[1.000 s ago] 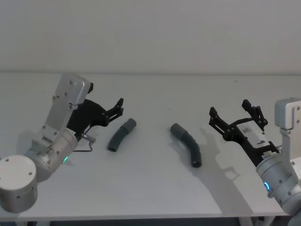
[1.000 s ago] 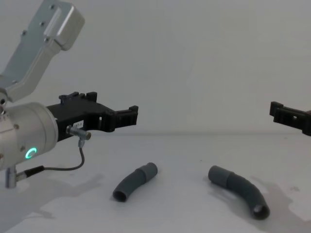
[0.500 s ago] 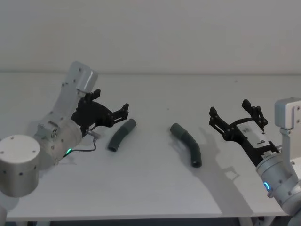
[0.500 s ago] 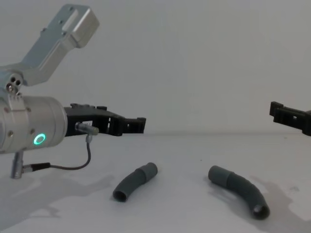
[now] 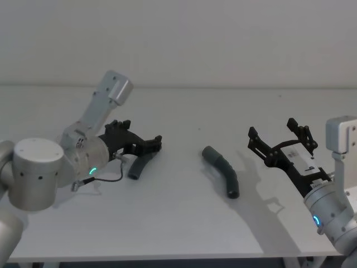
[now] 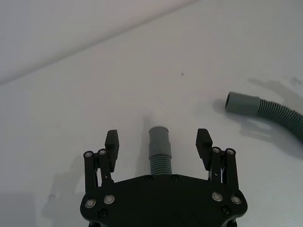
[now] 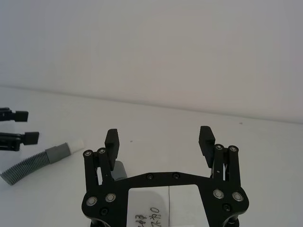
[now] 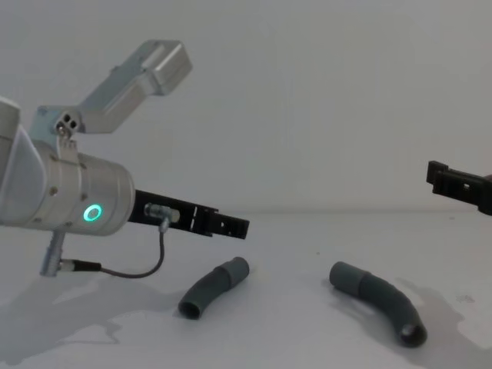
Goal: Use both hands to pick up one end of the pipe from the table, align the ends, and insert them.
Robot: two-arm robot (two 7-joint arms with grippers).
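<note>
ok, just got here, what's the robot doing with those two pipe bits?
It is setting up to join them. Both pieces lie apart on the table, neither gripped yet. The left gripper is open and hangs just above the left piece; in the wrist view that piece's collar sits lined up between the open jaws. The right gripper is open too, held above the table to the right of the right piece, not over it.
</note>
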